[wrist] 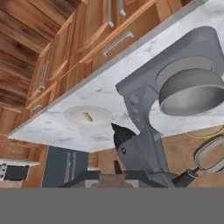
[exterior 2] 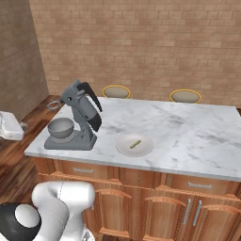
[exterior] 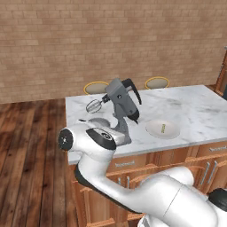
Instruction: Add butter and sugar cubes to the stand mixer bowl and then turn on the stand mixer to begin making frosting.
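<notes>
Stand mixer (exterior 2: 77, 120) head tilted up, stand mixer bowl (exterior 2: 60, 128) looks empty; butter (exterior 2: 135, 143) sits on plate (exterior 2: 127, 147); gripper closed on a brown block; nothing added.

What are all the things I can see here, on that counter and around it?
stand mixer: one, dark grey, head tilted back, at the left end of the counter
stand mixer bowl: one, shiny grey, on the mixer's base
wire whisk: one, under the raised head
plate: one, white, mid-counter, right of the mixer
small block: one, yellowish, on the plate
counter: one, white marble over wooden cabinets
stools: two, yellow-rimmed, behind the counter
brick wall: behind everything
arm: one, white, in front of the counter
</notes>
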You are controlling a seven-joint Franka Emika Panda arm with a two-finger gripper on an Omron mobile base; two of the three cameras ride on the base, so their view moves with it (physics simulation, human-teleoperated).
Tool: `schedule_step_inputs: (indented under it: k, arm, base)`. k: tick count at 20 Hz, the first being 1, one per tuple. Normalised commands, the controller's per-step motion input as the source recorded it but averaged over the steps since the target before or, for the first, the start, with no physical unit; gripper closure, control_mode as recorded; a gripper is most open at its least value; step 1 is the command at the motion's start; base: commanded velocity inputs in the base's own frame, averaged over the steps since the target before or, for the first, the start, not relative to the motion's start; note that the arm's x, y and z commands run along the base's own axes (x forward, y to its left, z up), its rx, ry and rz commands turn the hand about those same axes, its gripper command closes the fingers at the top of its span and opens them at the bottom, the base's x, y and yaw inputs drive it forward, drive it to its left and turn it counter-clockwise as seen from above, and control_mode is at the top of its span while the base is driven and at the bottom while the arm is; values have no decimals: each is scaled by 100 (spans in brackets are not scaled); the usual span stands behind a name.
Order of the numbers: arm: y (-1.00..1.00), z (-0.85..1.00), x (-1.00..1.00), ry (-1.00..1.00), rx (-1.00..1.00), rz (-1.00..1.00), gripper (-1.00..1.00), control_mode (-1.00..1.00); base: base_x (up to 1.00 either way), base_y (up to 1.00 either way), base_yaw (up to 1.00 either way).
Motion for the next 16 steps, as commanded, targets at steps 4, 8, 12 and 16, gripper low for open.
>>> schedule_step_inputs:
  k: [4, 8, 12, 16]
  arm:
    - [29, -14, 34, 0, 0, -22, 100, -100]
    - [27, -15, 47, 0, 0, -18, 100, -100]
    - [14, -26, 51, 0, 0, -16, 100, -100]
    - [0, -30, 61, 0, 0, -13, 100, -100]
  base:
    - [0, 0, 0]
    - [0, 0, 0]
    - [0, 0, 0]
    - [0, 0, 0]
